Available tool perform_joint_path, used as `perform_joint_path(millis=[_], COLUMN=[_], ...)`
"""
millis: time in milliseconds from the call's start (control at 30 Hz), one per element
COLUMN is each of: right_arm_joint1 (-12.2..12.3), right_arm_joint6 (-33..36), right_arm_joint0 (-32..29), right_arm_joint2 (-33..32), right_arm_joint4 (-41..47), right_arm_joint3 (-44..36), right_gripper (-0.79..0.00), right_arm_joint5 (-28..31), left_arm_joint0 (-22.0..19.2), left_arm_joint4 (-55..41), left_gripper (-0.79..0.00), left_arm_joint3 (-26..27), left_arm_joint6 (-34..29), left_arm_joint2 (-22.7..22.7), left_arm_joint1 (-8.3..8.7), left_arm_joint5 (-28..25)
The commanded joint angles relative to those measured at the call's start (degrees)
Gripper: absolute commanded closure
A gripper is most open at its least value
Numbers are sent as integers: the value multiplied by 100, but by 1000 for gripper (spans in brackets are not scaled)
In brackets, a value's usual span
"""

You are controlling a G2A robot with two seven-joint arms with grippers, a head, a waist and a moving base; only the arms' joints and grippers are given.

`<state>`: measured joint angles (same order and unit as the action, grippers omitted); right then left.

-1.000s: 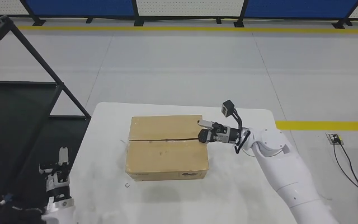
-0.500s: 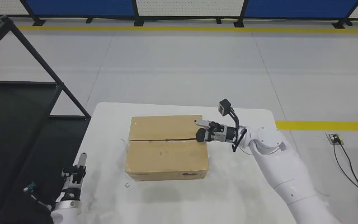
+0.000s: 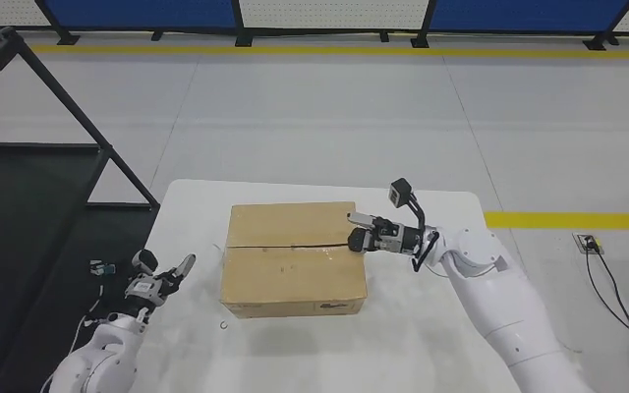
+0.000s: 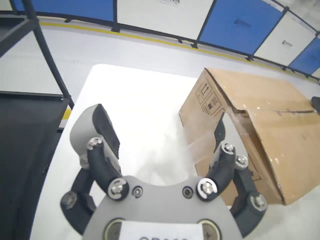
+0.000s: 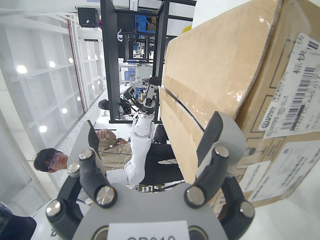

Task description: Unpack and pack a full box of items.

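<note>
A brown cardboard box stands shut in the middle of the white table, with clear tape along its top seam. My right gripper is open at the box's right end, level with the seam. In the right wrist view one finger lies over the box top beside the seam, with nothing held in the gripper. My left gripper is open and hovers over the table a little left of the box. In the left wrist view the gripper faces the box's left end, where loose tape hangs.
A black metal rack stands off the table's left side. A small ring-like bit lies on the table in front of the box's left corner. Bare table surrounds the box.
My left arm has moved lower from the table's front left corner and swung toward the box's left end. The right gripper has stayed at the box's right end, shifting only slightly.
</note>
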<state>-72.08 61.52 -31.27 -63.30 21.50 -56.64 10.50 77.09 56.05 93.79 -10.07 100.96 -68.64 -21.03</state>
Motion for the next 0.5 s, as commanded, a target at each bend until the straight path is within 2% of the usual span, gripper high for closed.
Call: perform_joint_path(millis=[0,100,167,367,433,467], right_arm_joint1=[18,38,41,31,22,18], right_arm_joint6=[-18,-39,-61,-72,-62,-60], right_arm_joint0=[-54,-116,-136,-84,-49,-25], right_arm_joint2=[-47,-92,-94,-45,-15,0], right_arm_joint4=[8,8,7,0,1,-1], right_arm_joint3=[-47,-117,-145,-161,-143,-128], right_gripper=[-785,-785,-785,-785,-785,-785], right_arm_joint5=[-14,-36,-63,-134,-144,-157], left_arm_joint0=[7,26,96,301,351,350], left_arm_joint4=[-1,-32,-338,-2685,-3940,-4168], left_gripper=[-785,-785,-785,-785,-785,-785], left_arm_joint3=[6,11,2,-261,-406,-485], left_arm_joint6=[30,53,142,169,-308,-413], left_arm_joint2=[-1,-9,-58,-95,-112,-36], left_arm_joint1=[-1,-4,-32,-154,-184,-179], left_arm_joint5=[33,51,256,585,454,567])
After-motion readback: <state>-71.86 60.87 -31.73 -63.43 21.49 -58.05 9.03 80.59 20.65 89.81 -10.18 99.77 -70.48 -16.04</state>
